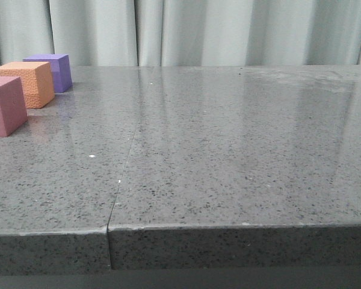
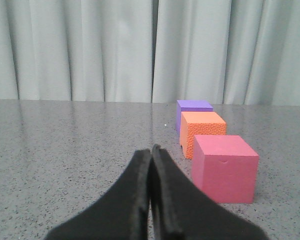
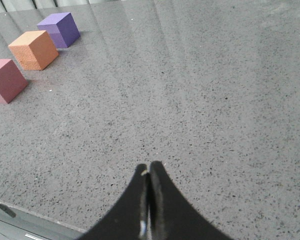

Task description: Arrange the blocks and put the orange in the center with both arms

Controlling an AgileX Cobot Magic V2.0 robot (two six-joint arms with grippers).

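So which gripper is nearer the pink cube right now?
Left. The left gripper, fingers shut, sits close beside the pink cube, empty. The right gripper, also shut, hangs well back, with open tabletop between it and the cube.

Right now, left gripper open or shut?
Shut. In the left wrist view the left gripper has its fingers pressed together, holding nothing.

You face a speckled grey stone worktop (image 1: 228,150), glossy with reflections, a thin seam (image 1: 123,174) running from its near edge toward the back, where pale grey-green pleated curtains (image 1: 186,30) hang behind.
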